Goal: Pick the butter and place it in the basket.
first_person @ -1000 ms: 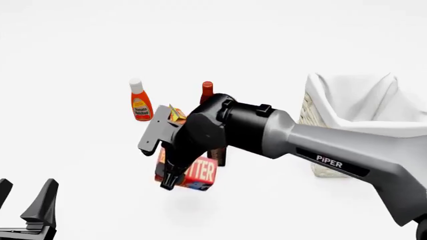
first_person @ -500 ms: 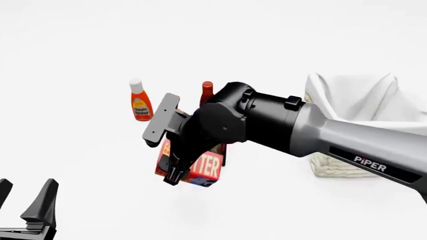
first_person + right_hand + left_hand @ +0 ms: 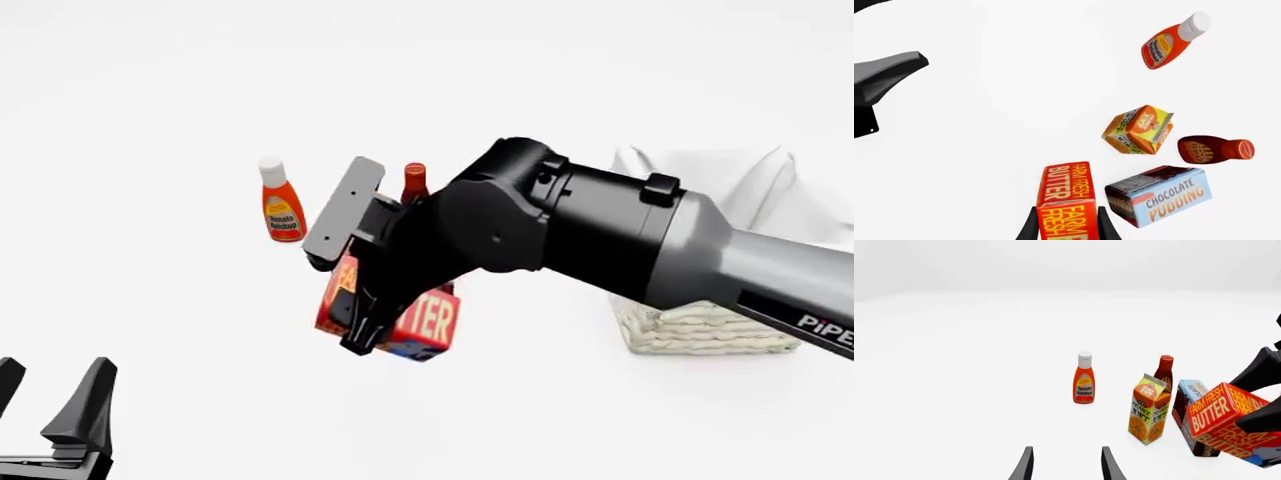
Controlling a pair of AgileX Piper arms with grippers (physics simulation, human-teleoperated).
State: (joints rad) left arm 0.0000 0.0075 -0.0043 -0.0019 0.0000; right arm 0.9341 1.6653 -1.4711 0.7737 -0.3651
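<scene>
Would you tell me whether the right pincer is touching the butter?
Touching: in the right wrist view, the right pincer has a finger pressed against each side of the butter.

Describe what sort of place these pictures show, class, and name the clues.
Probably a simulated tabletop test scene, not a real kitchen: a blank white table and backdrop, groceries such as the ketchup bottle and juice carton, plus a wicker basket.
</scene>
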